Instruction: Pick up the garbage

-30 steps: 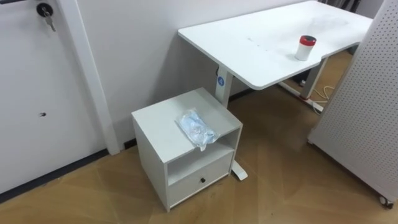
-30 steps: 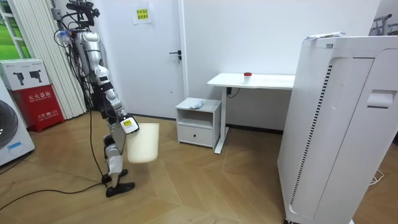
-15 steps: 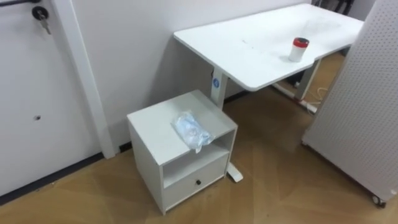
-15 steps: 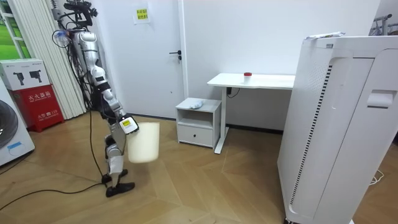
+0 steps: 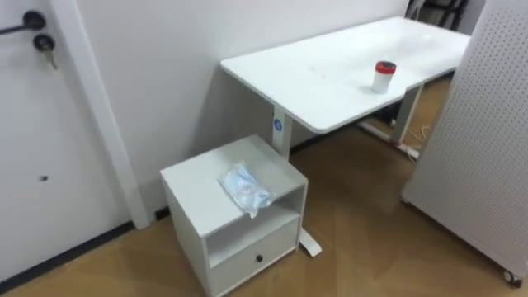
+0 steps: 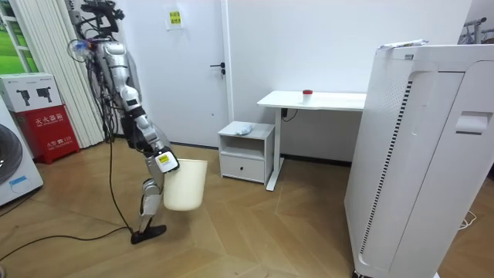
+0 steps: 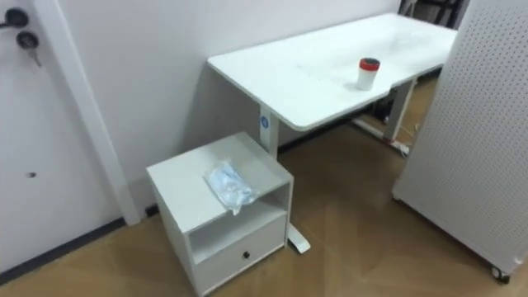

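Item: crumpled plastic bag (image 5: 245,189), on top of the small cabinet (image 5: 194,175), one corner drooping over its front edge. Robot stands well apart from it, right hand (image 6: 164,161) at the rim of a white bin (image 6: 185,187); it grips the bin. Risk: a sweeping reach may nudge the light bag off the edge, or the bin may knock the cabinet.

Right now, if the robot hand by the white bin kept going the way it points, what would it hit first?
Probably the small cabinet, with the white bin held in the robot hand. Beyond the bin the floor looks free up to the small cabinet, though depth is unclear.
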You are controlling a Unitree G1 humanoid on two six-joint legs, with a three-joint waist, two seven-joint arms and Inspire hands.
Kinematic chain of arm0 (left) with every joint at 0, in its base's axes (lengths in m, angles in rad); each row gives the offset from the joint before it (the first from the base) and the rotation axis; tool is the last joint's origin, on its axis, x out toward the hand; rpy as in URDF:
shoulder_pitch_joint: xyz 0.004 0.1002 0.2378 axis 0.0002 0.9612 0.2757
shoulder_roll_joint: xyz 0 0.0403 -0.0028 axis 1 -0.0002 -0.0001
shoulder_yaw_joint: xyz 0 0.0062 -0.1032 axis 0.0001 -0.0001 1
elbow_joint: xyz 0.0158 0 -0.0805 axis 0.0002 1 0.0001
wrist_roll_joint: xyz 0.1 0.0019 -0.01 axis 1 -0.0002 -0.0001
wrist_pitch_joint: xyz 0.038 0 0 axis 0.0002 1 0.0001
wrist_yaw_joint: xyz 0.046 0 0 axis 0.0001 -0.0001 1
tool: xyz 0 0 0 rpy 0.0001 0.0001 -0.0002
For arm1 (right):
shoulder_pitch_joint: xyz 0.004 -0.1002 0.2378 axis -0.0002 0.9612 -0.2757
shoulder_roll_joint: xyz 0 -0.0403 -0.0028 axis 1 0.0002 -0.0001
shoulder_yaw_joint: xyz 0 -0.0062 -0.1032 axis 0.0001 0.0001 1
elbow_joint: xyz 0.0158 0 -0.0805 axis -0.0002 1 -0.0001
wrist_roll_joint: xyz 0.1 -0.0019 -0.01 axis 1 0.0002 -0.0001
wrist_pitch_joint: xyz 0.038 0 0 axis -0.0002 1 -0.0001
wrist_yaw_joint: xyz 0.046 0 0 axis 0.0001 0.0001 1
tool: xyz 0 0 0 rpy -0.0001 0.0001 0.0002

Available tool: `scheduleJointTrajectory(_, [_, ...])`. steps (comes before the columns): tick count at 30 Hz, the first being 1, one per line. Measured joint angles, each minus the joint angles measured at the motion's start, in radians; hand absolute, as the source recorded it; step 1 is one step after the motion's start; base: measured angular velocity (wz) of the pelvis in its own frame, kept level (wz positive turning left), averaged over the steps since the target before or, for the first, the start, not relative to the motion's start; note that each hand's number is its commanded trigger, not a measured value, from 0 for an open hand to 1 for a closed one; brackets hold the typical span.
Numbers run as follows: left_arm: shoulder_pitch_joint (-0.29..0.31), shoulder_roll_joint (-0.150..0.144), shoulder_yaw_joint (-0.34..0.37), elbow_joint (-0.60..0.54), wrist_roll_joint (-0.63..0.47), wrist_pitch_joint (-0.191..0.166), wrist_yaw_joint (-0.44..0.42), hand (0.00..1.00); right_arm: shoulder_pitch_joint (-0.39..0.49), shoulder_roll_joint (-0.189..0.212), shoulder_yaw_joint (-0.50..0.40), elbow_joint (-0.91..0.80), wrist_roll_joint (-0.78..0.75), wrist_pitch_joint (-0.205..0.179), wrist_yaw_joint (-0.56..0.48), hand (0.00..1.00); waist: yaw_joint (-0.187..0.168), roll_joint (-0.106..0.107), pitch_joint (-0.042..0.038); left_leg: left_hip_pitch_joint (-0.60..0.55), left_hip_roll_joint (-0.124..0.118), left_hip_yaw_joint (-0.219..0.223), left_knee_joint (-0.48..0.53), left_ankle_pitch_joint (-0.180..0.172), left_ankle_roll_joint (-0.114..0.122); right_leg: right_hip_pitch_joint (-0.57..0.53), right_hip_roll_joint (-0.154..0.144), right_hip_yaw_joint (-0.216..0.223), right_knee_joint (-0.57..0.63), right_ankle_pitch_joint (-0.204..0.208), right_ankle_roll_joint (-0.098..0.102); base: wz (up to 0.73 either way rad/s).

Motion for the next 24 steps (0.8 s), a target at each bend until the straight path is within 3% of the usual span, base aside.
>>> scheduleJointTrajectory(1, [0.0, -0.001, -0.001, 0.0, 0.0, -0.007, 0.001, 0.0, 0.001, 0.001, 0.001, -0.002, 0.0, -0.001, -0.005, 1.0, 0.0, -0.005, -0.0024, 0.0, -0.011, 0.004, 0.017, -0.007, 0.011, 0.007, -0.012, 0.004, -0.002, -0.008, 0.008, -0.36])
scheduleJointTrajectory(3, [-0.007, -0.005, -0.001, -0.001, -0.001, -0.026, 0.005, 0.0, 0.011, 0.001, 0.002, -0.014, -0.001, -0.005, -0.019, 1.0, -0.002, -0.03, -0.0019, -0.006, -0.043, 0.026, 0.106, -0.066, 0.053, 0.047, -0.048, 0.004, -0.027, -0.023, 0.03, -0.24])
scheduleJointTrajectory(4, [-0.019, -0.005, -0.001, 0.0, -0.001, -0.031, 0.005, 0.0, 0.014, 0.001, 0.0, -0.021, -0.005, -0.005, -0.022, 1.0, -0.003, -0.029, -0.0003, -0.01, -0.042, 0.037, 0.126, -0.088, 0.058, 0.051, -0.054, 0.005, -0.026, -0.023, 0.031, -0.18])
scheduleJointTrajectory(5, [-0.043, -0.004, -0.002, 0.0, -0.013, -0.046, 0.007, 0.0, 0.013, 0.001, 0.0, -0.034, -0.016, -0.005, -0.027, 1.0, -0.002, -0.028, 0.008, -0.013, -0.044, 0.044, 0.158, -0.127, 0.062, 0.056, -0.064, -0.002, -0.005, -0.026, 0.035, -0.13])
scheduleJointTrajectory(7, [-0.062, -0.001, -0.003, 0.005, -0.025, -0.07, 0.014, 0.0, 0.007, 0.001, 0.0, -0.042, -0.035, -0.012, -0.031, 1.0, -0.009, -0.025, 0.0094, -0.002, -0.056, 0.047, 0.198, -0.179, 0.073, 0.058, -0.082, -0.021, 0.06, -0.026, 0.047, -0.05])
scheduleJointTrajectory(9, [-0.091, 0.0, -0.018, 0.006, -0.046, -0.084, 0.024, 0.0, 0.002, -0.001, -0.001, -0.052, -0.034, -0.013, -0.04, 1.0, -0.009, -0.026, 0.0088, 0.039, -0.073, 0.065, 0.212, -0.228, 0.094, 0.014, -0.119, -0.043, 0.243, -0.003, 0.092, -0.05])
scheduleJointTrajectory(10, [-0.096, 0.003, -0.027, 0.007, -0.052, -0.084, 0.027, 0.0, 0.003, -0.001, 0.0, -0.062, -0.033, -0.013, -0.044, 1.0, -0.008, -0.026, 0.0096, 0.053, -0.079, 0.067, 0.211, -0.237, 0.098, -0.005, -0.129, -0.045, 0.299, 0.013, 0.098, -0.04])
scheduleJointTrajectory(12, [-0.107, 0.006, -0.06, 0.0, -0.073, -0.087, 0.051, 0.0, 0.002, -0.001, 0.002, -0.087, -0.032, -0.026, -0.058, 1.0, -0.008, -0.016, 0.013, 0.104, -0.087, 0.064, 0.207, -0.271, 0.114, -0.069, -0.154, -0.051, 0.482, 0.135, 0.1, -0.04])
scheduleJointTrajectory(14, [-0.116, 0.01, -0.07, -0.012, -0.087, -0.089, 0.069, 0.0, 0.001, 0.004, 0.015, -0.111, -0.031, -0.041, -0.059, 1.0, -0.004, 0.001, 0.0073, 0.141, -0.087, 0.056, 0.182, -0.282, 0.122, -0.114, -0.164, -0.058, 0.565, 0.208, 0.1, -0.03])
scheduleJointTrajectory(17, [-0.145, 0.014, -0.07, -0.023, -0.088, -0.095, 0.105, 0.0, -0.027, 0.01, 0.042, -0.112, -0.032, -0.06, -0.05, 1.0, 0.003, 0.013, 0.0093, 0.186, -0.072, 0.038, 0.13, -0.282, 0.123, -0.238, -0.17, -0.108, 0.625, 0.151, 0.087, 0.03])
scheduleJointTrajectory(19, [-0.144, 0.015, -0.071, -0.042, -0.098, -0.106, 0.123, 0.0, -0.047, 0.012, 0.051, -0.111, -0.03, -0.065, -0.049, 1.0, 0.001, 0.025, 0.0129, 0.207, -0.054, 0.029, 0.105, -0.282, 0.121, -0.3, -0.154, -0.132, 0.548, 0.118, 0.079, 0.03])
scheduleJointTrajectory(22, [-0.153, 0.015, -0.082, -0.087, -0.119, -0.117, 0.145, 0.0, -0.061, 0.017, 0.107, -0.111, -0.023, -0.088, -0.048, 1.0, -0.004, 0.026, 0.0131, 0.225, -0.027, 0.0, 0.059, -0.275, 0.107, -0.342, -0.099, -0.154, 0.235, 0.121, 0.076, 0.16])
scheduleJointTrajectory(23, [-0.158, 0.012, -0.088, -0.107, -0.119, -0.124, 0.154, 0.0, -0.063, 0.019, 0.12, -0.105, -0.015, -0.092, -0.046, 1.0, -0.003, 0.021, 0.0104, 0.236, -0.023, -0.014, 0.042, -0.273, 0.1, -0.337, -0.075, -0.162, 0.094, 0.159, 0.074, 0.38])
scheduleJointTrajectory(24, [-0.165, 0.006, -0.088, -0.12, -0.119, -0.134, 0.161, 0.0, -0.065, 0.024, 0.121, -0.089, -0.006, -0.102, -0.042, 1.0, -0.013, 0.02, 0.0068, 0.245, -0.019, -0.037, 0.034, -0.274, 0.095, -0.327, -0.049, -0.156, 0.024, 0.244, 0.065, 0.44])
